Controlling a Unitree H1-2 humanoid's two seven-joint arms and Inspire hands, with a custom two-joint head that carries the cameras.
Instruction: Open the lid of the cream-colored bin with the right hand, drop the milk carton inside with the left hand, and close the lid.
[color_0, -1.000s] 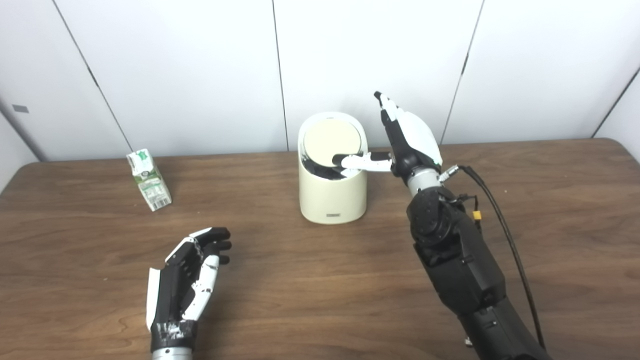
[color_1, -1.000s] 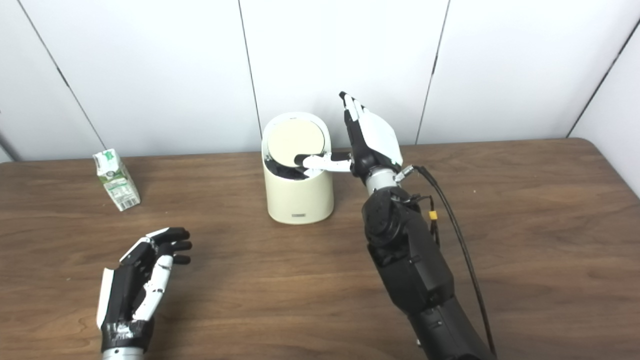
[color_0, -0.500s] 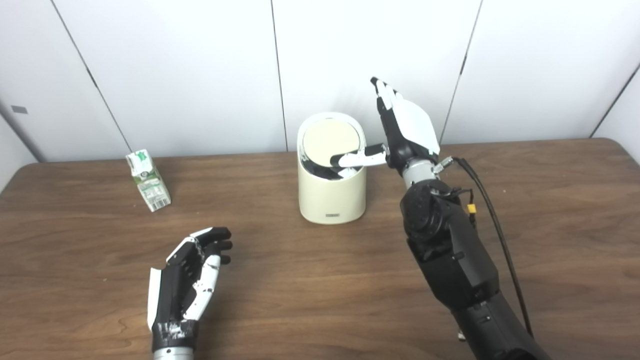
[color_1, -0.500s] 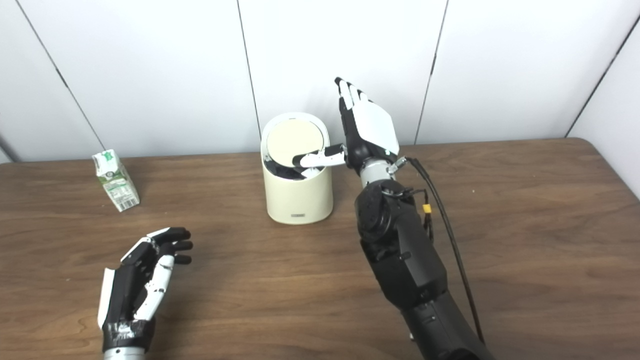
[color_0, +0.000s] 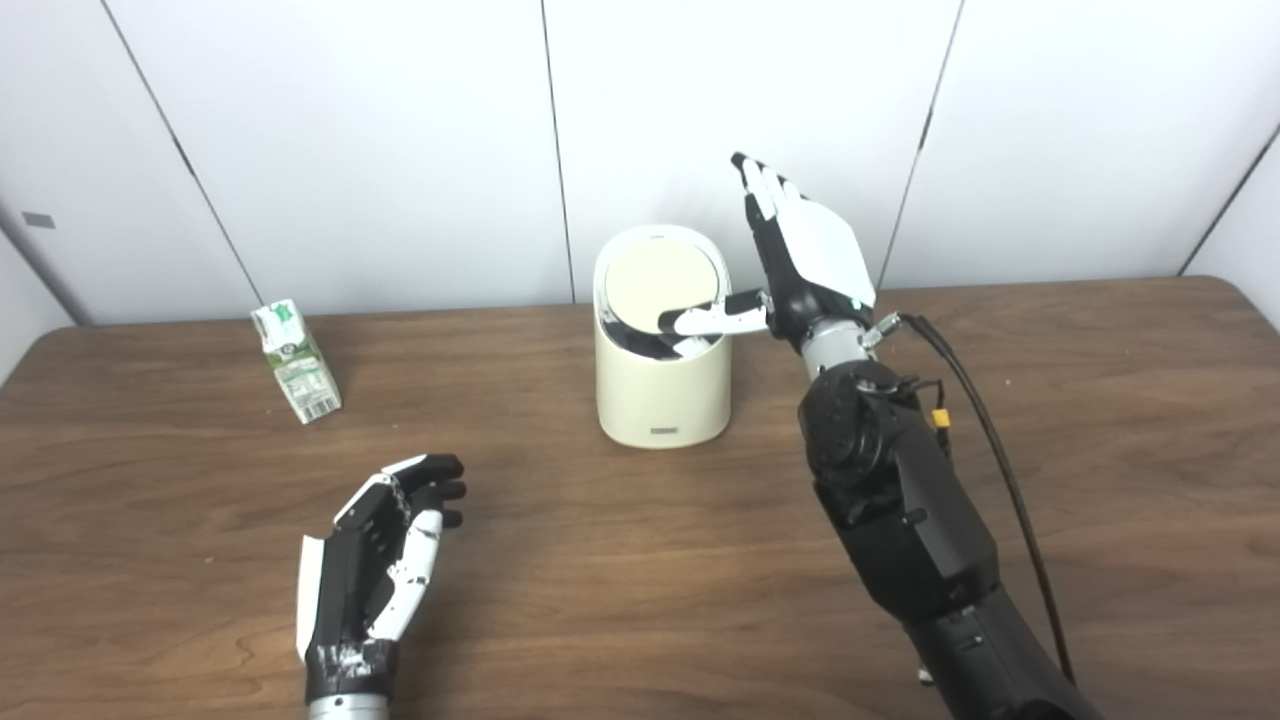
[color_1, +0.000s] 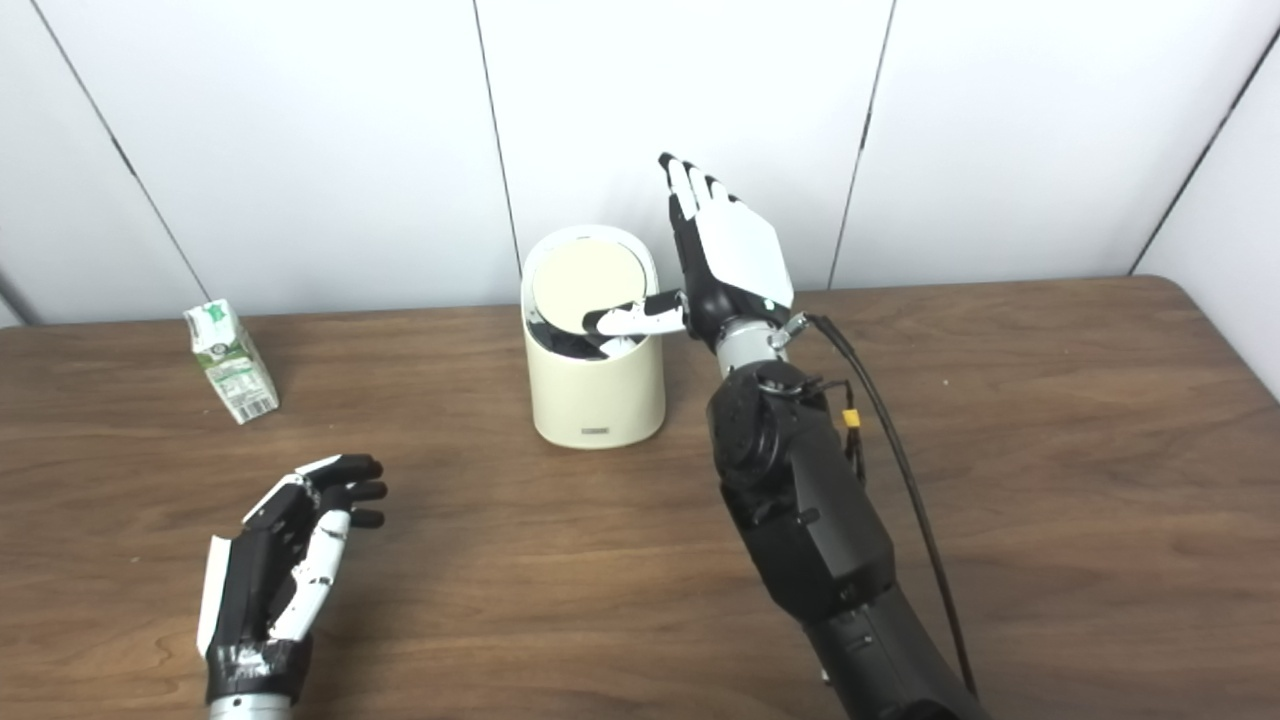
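Note:
The cream-colored bin (color_0: 662, 390) stands near the table's far edge. Its round lid (color_0: 662, 282) is closed, and a dark panel shows at the front of the rim. My right hand (color_0: 800, 255) is open beside the bin's right side, fingers pointing up. Its thumb reaches left across the rim, over the lid's front edge. The green and white milk carton (color_0: 297, 360) stands tilted at the far left. My left hand (color_0: 375, 560) is partly closed and empty near the front, well apart from the carton.
The brown wooden table (color_0: 1100, 450) runs the full width, with a white panelled wall close behind the bin. A black cable (color_0: 985, 420) hangs along my right forearm.
My right hand has turned a little, its thumb staying over the lid. The lid stays closed. My left hand and the carton have not moved.

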